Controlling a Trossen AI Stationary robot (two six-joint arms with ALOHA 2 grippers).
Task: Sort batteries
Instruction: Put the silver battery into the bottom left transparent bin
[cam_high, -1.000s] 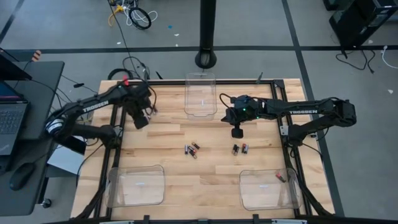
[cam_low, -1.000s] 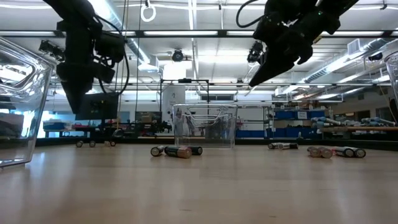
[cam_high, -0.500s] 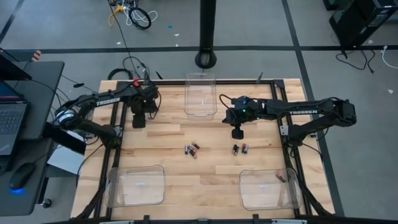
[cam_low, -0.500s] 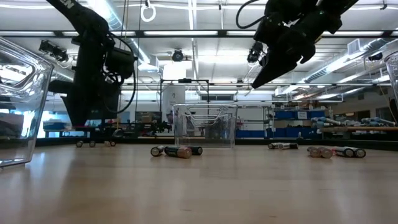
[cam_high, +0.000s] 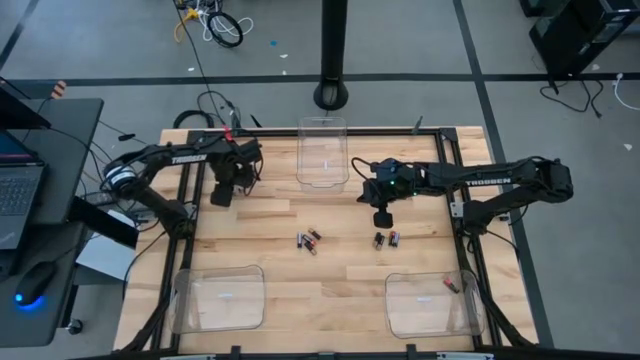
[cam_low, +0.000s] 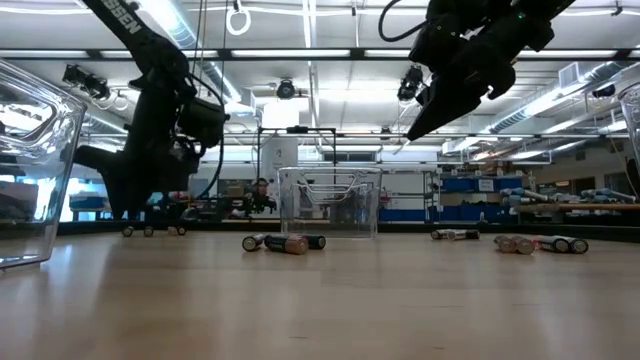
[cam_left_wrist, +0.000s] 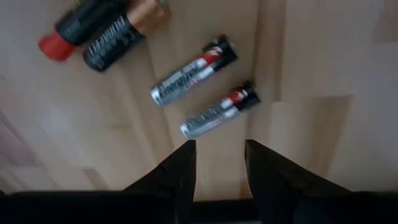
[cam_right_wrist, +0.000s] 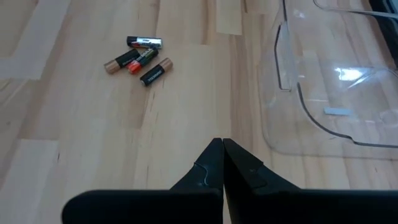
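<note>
The left gripper (cam_left_wrist: 217, 152) has moved down, fingers parted, just before two thin silver batteries (cam_left_wrist: 205, 86) on the wooden table (cam_left_wrist: 298, 74).

The left claw (cam_left_wrist: 219, 163) hangs parted above the bench (cam_left_wrist: 323, 74), just below two slim silvery batteries (cam_left_wrist: 206, 84); two fatter cells (cam_left_wrist: 102, 31) lie upper left.

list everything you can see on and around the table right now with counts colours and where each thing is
Batteries: four, black and silvery, loose cluster at table centre.
Batteries: four, mostly dark, right of centre.
Batteries: four, two silvery, two black with red or copper ends, under the left arm.
Battery: one, reddish, inside the near right bin.
Bins: three, clear; far middle, near left, near right.
Laptop: one, dark, desk at left.
Left gripper: jaws open, above the far left batteries.
Right gripper: jaws shut, above the table right of the far bin.
</note>
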